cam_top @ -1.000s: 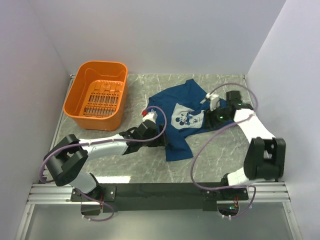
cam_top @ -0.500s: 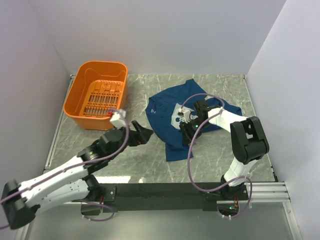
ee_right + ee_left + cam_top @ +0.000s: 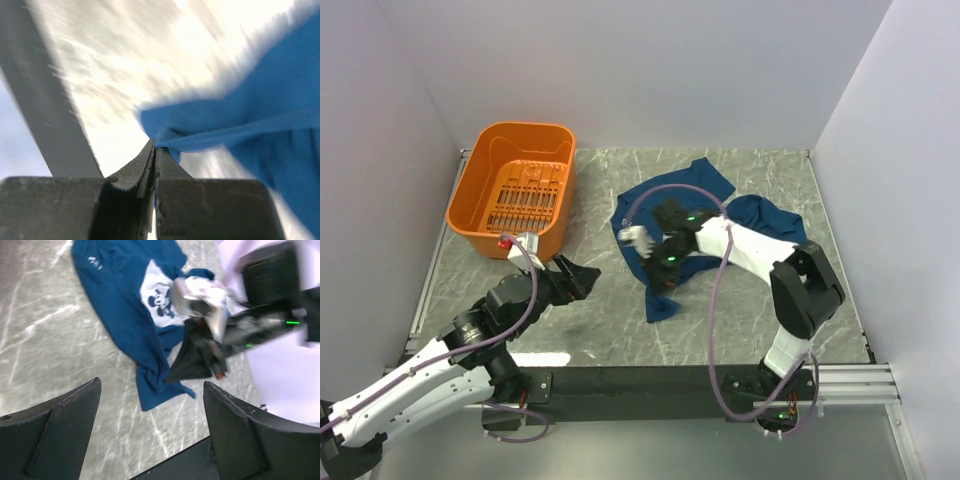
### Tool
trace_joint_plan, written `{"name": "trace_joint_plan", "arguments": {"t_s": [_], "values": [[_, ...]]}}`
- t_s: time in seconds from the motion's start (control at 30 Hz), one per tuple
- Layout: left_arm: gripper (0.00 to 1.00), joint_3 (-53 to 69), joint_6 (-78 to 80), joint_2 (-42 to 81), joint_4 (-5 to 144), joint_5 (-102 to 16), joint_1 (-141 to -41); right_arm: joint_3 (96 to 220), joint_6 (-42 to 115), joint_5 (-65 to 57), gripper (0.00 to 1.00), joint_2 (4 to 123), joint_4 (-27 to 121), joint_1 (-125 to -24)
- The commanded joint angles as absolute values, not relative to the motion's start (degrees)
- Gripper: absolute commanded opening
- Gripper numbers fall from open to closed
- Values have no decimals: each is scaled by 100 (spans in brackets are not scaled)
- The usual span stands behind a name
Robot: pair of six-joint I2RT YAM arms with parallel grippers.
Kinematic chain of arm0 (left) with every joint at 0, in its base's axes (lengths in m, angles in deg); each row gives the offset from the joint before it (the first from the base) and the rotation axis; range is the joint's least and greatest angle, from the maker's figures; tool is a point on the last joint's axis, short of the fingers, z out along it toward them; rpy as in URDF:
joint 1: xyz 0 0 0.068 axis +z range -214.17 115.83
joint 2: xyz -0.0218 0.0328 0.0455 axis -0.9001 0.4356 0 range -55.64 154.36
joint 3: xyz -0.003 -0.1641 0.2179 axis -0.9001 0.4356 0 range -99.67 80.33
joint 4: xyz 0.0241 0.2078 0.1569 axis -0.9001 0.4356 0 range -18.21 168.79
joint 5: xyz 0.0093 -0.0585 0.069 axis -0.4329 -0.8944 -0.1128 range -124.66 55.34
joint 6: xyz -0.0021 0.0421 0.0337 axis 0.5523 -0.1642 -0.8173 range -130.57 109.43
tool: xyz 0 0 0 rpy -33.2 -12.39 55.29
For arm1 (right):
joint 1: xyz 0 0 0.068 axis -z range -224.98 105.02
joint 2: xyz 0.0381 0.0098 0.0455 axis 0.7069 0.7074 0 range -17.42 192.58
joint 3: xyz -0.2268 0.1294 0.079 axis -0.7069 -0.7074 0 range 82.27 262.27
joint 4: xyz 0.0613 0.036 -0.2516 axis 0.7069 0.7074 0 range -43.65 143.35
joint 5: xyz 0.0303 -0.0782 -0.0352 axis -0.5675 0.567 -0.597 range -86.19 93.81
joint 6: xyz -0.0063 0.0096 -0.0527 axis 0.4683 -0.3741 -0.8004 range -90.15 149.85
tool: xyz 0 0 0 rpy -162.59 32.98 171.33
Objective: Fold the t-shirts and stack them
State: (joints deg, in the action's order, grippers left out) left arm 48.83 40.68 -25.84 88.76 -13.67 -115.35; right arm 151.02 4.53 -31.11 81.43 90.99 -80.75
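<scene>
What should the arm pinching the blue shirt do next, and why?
Probably lift that pinch a little and draw it sideways to spread the cloth. The right gripper is shut on a fold of the t-shirt, which lies crumpled on the table, and the left gripper hangs open, apart from it.

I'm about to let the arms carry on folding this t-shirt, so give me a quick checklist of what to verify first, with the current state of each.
1. The right gripper is shut on the t-shirt: ok.
2. The left gripper is open and off the t-shirt: ok.
3. The t-shirt lies flat on the table: not ok, it is bunched under the right arm.
4. Only one layer is pinched: cannot tell.
5. The orange basket stands apart from the t-shirt: ok.
</scene>
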Motion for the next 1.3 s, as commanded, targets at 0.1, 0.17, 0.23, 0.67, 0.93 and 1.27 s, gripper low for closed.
{"name": "trace_joint_plan", "arguments": {"t_s": [0.1, 0.17, 0.23, 0.67, 0.93, 1.27], "values": [[88, 4694, 4234, -3050, 9542, -1023, -11524, 16723, 94, -3187, 43, 8487, 9529, -9840], [88, 4685, 4287, -3217, 9692, -970, -11524, 17006, 120, -3292, 54, 8988, 9793, -10044], [88, 4641, 4322, -3349, 9938, -917, -11524, 17034, 190, -3041, 61, 9051, 9759, -10009], [87, 5327, 4217, -2262, 8535, -1558, -11515, 14628, 120, -1932, 64, 6195, 8748, -5643], [86, 4694, 3102, 164, 7926, -1797, -11524, 14230, 426, -1870, 62, 6572, 8223, -3023], [84, 3869, 2995, 2107, 7785, -1743, -11137, 14747, 1377, -1622, 63, 7583, 7412, -2696]]}}
